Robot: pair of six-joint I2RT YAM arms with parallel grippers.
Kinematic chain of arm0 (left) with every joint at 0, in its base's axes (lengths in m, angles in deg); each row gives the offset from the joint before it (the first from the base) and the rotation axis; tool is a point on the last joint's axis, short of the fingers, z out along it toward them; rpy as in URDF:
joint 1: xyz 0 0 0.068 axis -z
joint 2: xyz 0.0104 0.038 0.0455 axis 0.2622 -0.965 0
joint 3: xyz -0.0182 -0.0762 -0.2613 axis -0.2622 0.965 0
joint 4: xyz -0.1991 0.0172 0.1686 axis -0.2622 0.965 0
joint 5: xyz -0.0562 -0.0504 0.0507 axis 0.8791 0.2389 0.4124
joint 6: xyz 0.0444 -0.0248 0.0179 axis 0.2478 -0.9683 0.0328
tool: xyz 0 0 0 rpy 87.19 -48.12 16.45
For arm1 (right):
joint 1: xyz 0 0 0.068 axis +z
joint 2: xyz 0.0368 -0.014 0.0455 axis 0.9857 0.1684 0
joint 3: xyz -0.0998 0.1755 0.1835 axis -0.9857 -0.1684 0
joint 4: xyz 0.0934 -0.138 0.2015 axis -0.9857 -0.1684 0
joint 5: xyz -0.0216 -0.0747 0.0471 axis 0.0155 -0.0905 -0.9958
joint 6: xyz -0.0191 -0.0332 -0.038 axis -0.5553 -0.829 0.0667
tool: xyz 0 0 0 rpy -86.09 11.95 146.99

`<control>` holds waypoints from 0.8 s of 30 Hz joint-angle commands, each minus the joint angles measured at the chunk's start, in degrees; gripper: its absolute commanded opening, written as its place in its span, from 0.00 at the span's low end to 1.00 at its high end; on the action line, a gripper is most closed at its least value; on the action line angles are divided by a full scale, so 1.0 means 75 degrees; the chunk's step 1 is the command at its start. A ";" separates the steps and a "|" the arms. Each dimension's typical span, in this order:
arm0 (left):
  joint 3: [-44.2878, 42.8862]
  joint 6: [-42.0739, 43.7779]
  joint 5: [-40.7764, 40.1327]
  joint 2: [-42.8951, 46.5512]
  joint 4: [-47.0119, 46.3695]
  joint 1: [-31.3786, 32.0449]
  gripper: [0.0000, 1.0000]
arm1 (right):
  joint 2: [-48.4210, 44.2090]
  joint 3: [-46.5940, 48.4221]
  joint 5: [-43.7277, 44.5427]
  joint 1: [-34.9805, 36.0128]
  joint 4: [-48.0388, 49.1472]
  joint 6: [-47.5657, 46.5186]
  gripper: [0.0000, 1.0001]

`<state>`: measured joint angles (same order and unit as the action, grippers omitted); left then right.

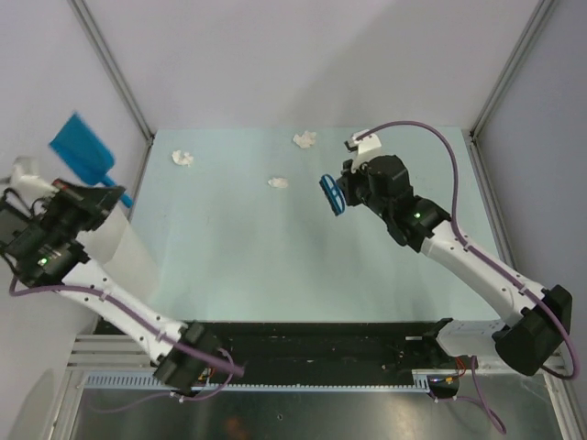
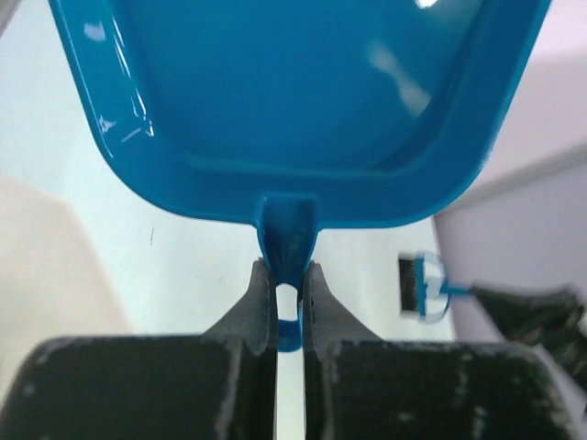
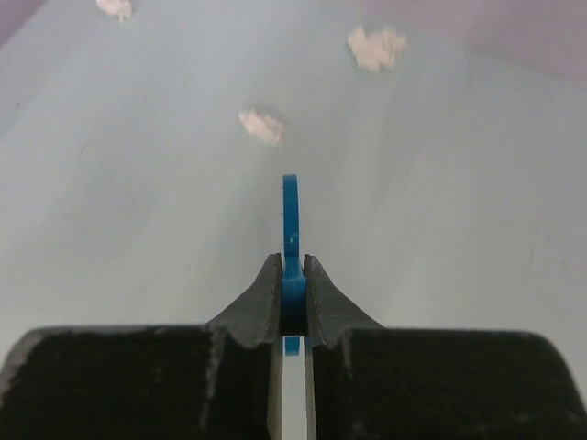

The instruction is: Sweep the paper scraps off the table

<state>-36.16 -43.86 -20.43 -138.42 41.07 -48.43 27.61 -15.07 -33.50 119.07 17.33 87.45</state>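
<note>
Lining up the sweep with the right end effector (image 3: 292,270) clamped on a blue brush (image 3: 291,211) near three paper scraps (image 1: 278,182) far across the surface (image 1: 275,266), the left end effector (image 2: 288,275) clamped on a dustpan (image 2: 293,92) beyond the left edge, next probably lowering both.

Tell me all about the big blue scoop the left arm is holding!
The blue dustpan is shiny, smooth plastic by its look: a shallow tray with a raised rim, rounded corners and a short handle. The left gripper is shut on that handle, holding it up beyond the left edge of the table. The part in view looks empty.
</note>
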 commanded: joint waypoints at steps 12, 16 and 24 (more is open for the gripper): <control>-0.0284 0.3774 -0.5223 0.0070 -0.0546 0.4871 0.00 | 0.2722 0.0465 -0.1248 -0.0562 0.6271 -0.4321 0.00; -0.0002 0.4492 -0.6584 -0.0187 -0.0534 0.6233 0.00 | 0.4434 0.1565 -0.1413 -0.0809 0.6975 -0.5834 0.00; 0.0444 0.5606 -0.7395 -0.0796 -0.0546 0.7734 0.00 | 0.8723 0.6969 -0.0475 -0.1102 0.5515 -0.8389 0.00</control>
<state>-33.67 -9.26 -70.79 -142.92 38.06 6.65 82.93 18.79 -40.60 111.81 62.05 37.14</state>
